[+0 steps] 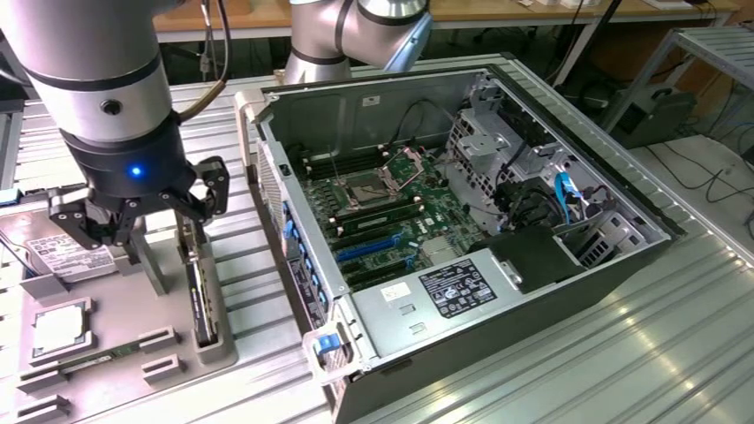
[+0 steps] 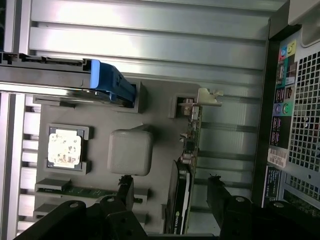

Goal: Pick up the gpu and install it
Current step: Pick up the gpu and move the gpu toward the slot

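Gripper open — fingers either side of gpu, standing on edge in grey tray.

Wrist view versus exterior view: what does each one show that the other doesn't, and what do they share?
Wrist view: the rear port panel of the case, with coloured ports. Exterior view: the motherboard and power supply inside that open case. Both: the open gripper over the grey tray, the gpu standing on edge in its slot, and the processor chip.
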Controlling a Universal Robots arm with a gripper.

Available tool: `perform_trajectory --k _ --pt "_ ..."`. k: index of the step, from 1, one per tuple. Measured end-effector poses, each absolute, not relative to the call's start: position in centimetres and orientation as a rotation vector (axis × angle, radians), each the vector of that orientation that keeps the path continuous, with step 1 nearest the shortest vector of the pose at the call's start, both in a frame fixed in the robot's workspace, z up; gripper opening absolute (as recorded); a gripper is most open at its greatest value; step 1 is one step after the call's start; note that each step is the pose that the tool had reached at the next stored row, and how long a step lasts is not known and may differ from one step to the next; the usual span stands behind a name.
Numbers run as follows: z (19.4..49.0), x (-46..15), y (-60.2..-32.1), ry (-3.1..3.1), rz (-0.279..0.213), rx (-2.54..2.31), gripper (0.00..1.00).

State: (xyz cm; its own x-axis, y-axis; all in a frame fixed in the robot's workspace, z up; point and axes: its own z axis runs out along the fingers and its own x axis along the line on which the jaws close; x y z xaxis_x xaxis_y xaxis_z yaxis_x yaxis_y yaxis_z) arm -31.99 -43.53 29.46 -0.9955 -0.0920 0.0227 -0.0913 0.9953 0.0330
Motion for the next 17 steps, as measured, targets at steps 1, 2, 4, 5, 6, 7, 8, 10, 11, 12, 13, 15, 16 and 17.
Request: perform_trajectory --k 1,2,4,5,6,7,8,10,11,12,13,15,16,17 --pt "29.4 -32.0 -43.5 -3.115 -0.050 0.143 0.70" --pt "29.4 -32.0 -43.5 -3.116 -0.050 0.143 0.70" --pt "29.3 -32.0 -43.5 -3.118 -0.050 0.143 0.70" --pt "29.2 -32.0 -43.5 -3.119 -0.049 0.143 0.70" --pt "29.2 -32.0 -43.5 -3.121 -0.049 0.143 0.70" --pt "29.1 -32.0 -43.5 -3.123 -0.050 0.144 0.70" --pt "28.9 -32.0 -43.5 -3.125 -0.049 0.144 0.70" --pt "28.6 -32.0 -43.6 -3.128 -0.049 0.144 0.70" --pt "28.4 -32.0 -43.6 -3.130 -0.049 0.144 0.70" --pt "28.3 -32.0 -43.6 -3.132 -0.049 0.144 0.70" --pt "28.2 -32.0 -43.6 -3.134 -0.049 0.143 0.70" --pt "28.0 -32.0 -43.6 -3.136 -0.049 0.110 0.70" --pt "27.9 -32.0 -43.6 -3.137 -0.049 0.093 0.70" --pt "27.8 -32.0 -43.6 -3.137 -0.049 0.078 0.70"
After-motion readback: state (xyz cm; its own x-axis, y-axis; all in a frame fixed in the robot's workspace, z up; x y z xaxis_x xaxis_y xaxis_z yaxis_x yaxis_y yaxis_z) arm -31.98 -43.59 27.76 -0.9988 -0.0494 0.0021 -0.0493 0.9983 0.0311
